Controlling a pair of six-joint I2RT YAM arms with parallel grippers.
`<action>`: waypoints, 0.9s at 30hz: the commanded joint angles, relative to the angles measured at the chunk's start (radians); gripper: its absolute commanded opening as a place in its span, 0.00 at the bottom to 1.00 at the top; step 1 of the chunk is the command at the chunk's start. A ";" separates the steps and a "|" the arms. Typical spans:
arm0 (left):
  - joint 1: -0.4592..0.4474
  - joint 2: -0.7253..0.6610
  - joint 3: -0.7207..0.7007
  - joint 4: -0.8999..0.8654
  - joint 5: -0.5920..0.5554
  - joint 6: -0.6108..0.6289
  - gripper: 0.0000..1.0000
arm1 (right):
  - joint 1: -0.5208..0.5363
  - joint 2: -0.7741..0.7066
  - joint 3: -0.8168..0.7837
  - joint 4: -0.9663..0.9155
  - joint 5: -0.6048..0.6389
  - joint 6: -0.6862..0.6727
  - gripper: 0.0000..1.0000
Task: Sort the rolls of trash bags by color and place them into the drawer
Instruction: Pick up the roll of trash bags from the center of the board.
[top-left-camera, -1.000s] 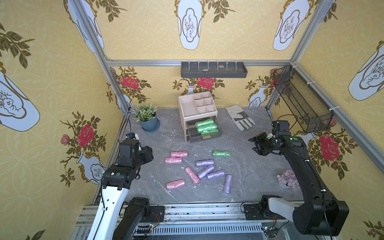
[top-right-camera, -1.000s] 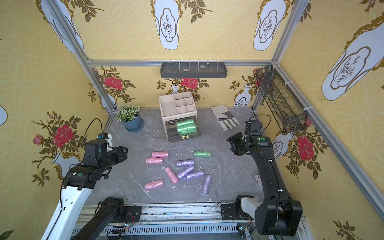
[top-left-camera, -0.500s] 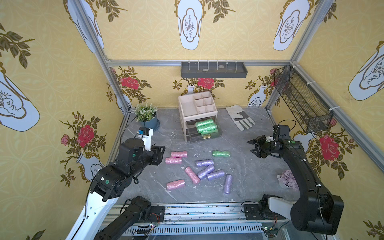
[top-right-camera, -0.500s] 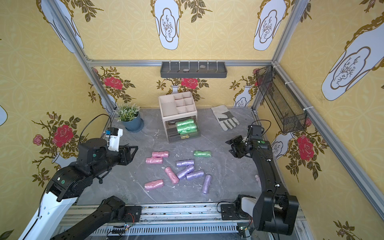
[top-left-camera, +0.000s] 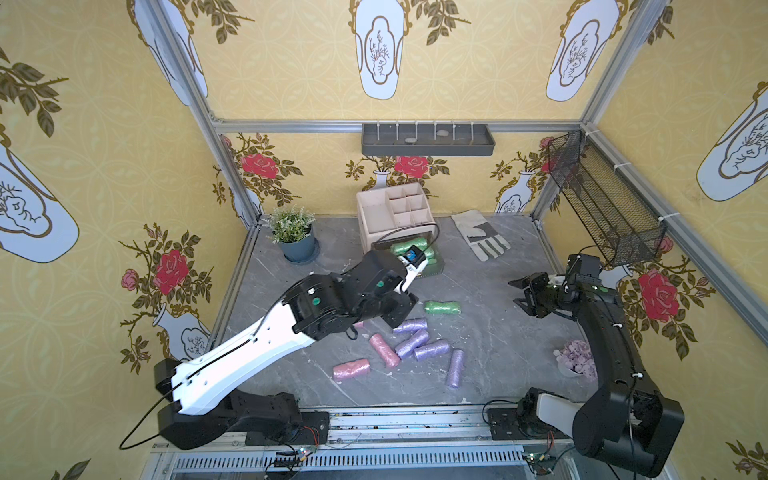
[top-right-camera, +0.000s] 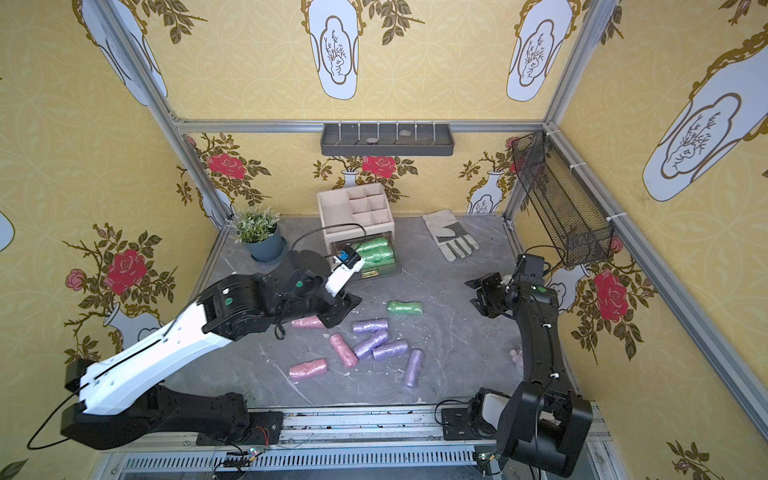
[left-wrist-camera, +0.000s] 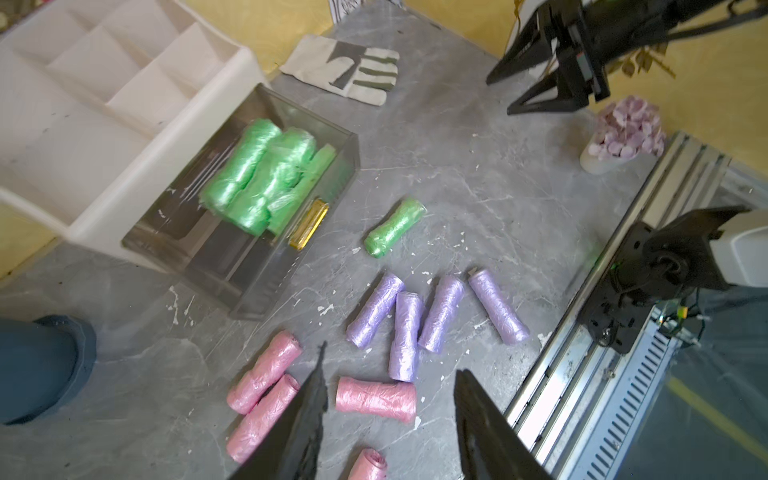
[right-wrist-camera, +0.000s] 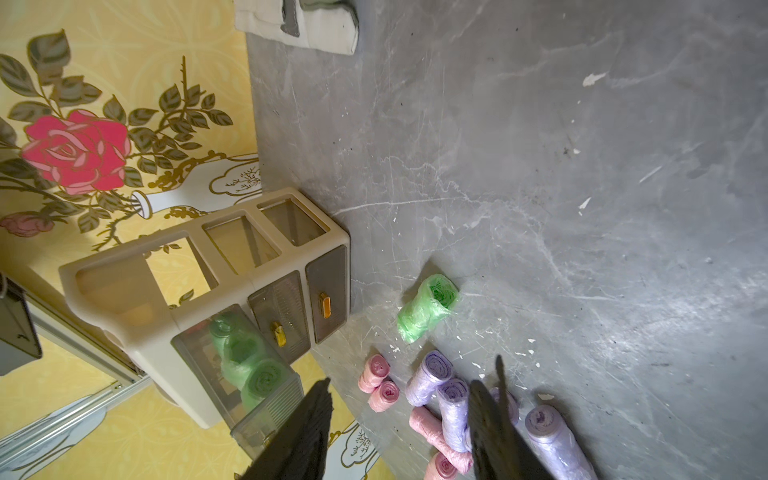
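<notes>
Three green rolls (left-wrist-camera: 262, 174) lie in the pulled-out top drawer (left-wrist-camera: 286, 270) of the beige chest (top-left-camera: 376, 216), which stands at the middle of the worktop's (top-left-camera: 498, 332) back edge. A fourth green roll (top-left-camera: 441, 307) lies in front of it. Four purple rolls (top-left-camera: 430, 349) and four pink rolls (top-left-camera: 351, 369) are scattered mid-worktop. The left end effector (left-wrist-camera: 390, 359) hangs released and empty above the pink ones. The right end effector (top-left-camera: 516, 291), likewise released and empty, hovers nearer the right edge.
</notes>
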 joint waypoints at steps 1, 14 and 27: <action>-0.017 0.118 0.089 -0.072 0.082 0.142 0.54 | -0.049 -0.011 0.010 -0.025 -0.040 -0.045 0.54; 0.002 0.646 0.511 -0.278 0.226 0.407 0.60 | -0.306 -0.042 -0.058 -0.023 -0.244 -0.093 0.54; 0.045 0.974 0.810 -0.384 0.246 0.492 0.62 | -0.361 -0.064 -0.026 -0.064 -0.274 -0.146 0.54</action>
